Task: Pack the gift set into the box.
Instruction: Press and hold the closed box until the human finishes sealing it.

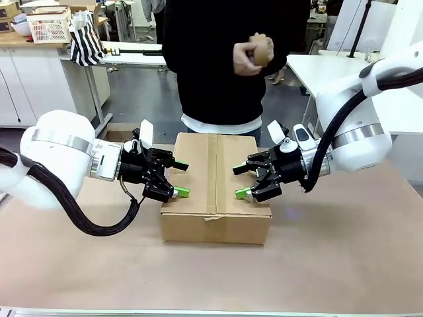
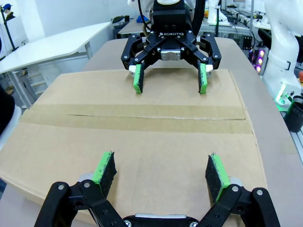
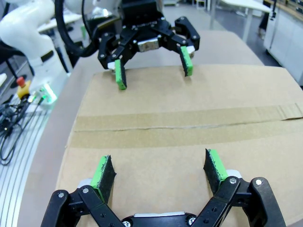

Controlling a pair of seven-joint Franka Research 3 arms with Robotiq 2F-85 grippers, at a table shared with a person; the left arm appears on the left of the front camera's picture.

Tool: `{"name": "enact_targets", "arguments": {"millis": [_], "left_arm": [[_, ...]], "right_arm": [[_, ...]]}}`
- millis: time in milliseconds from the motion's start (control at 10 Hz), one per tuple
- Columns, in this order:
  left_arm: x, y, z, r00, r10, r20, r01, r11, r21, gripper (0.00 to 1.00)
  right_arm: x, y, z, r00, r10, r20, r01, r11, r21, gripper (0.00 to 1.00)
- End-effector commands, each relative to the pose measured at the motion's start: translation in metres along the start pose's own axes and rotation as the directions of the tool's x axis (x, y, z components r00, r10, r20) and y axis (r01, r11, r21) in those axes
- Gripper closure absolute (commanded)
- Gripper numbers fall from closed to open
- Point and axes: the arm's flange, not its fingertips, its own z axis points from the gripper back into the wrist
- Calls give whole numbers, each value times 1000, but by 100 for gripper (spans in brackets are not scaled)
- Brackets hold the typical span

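Observation:
The box [image 1: 215, 178] is a plain brown carton lying in the middle of the table, its top flaps closed with a tape strip [image 2: 142, 118] along the seam. At the box's left edge my left gripper [image 1: 182, 179] is open and points inward over the top; the left wrist view has its green pads [image 2: 106, 165] spread above the cardboard [image 2: 142, 142]. Facing it at the box's right edge, my right gripper [image 1: 239, 181] is also open, hovering over the lid [image 3: 189, 113]. Nothing sits between either pair of fingers. The gift set is out of view.
A person in a black top stands at the far side, both hands [image 1: 250, 54] raised at chest height around a small tan object. Brown tabletop [image 1: 330, 251] surrounds the box. Cables [image 3: 12, 123] lie beyond the table's edge.

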Motion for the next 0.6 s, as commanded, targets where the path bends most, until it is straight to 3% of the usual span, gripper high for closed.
{"name": "enact_targets", "arguments": {"millis": [0,500], "left_arm": [[-2,-3,1,1000,-11,-10,11,1000,-7,0],[-2,-3,1,1000,-11,-10,11,1000,-7,0]], "right_arm": [[-1,1,0,1000,-3,-3,3,1000,-7,0],[-1,1,0,1000,-3,-3,3,1000,-7,0]]}}
